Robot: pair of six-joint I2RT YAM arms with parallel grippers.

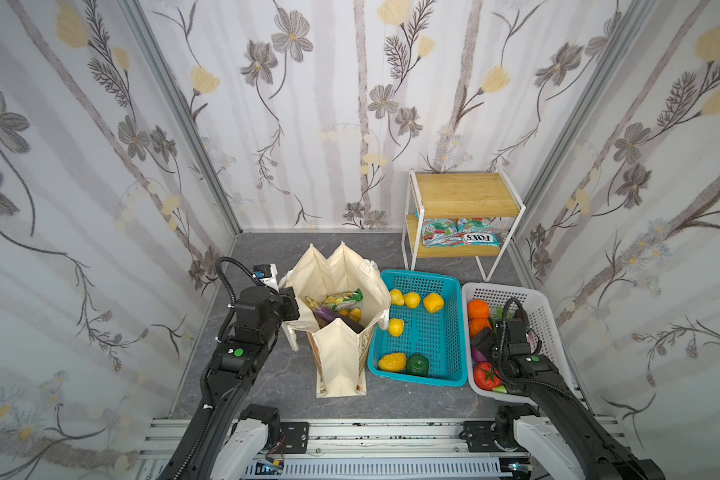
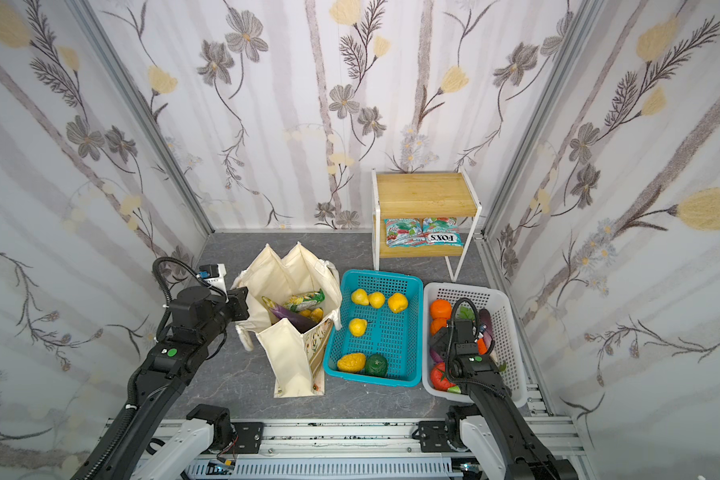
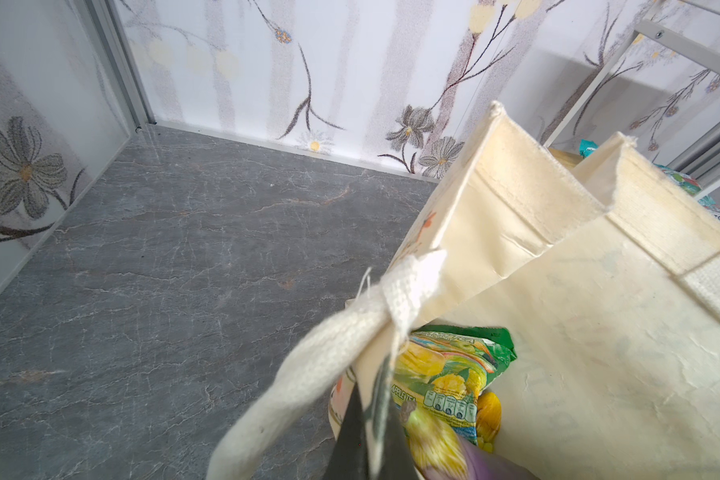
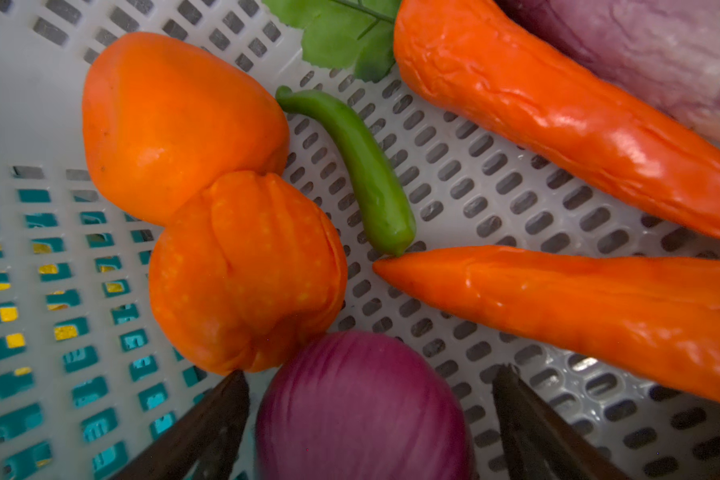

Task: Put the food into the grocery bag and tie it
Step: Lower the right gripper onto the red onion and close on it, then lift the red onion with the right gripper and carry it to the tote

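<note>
Bag-packing, mid-run: L gripper (image 3: 371, 424) is pinched tight on the rim of the grocery bag (image 1: 341, 353), holding its mouth wide. A snack packet (image 1: 344, 298) and eggplant (image 1: 329, 314) already lie inside. R gripper (image 4: 371, 374), jaws spread, straddles a purple onion (image 4: 362, 415) in the white basket (image 4: 454, 187). Best approach, prob.: centre on the bulb's widest part, close gently, lift clear of the carrots (image 4: 558, 116).
</note>
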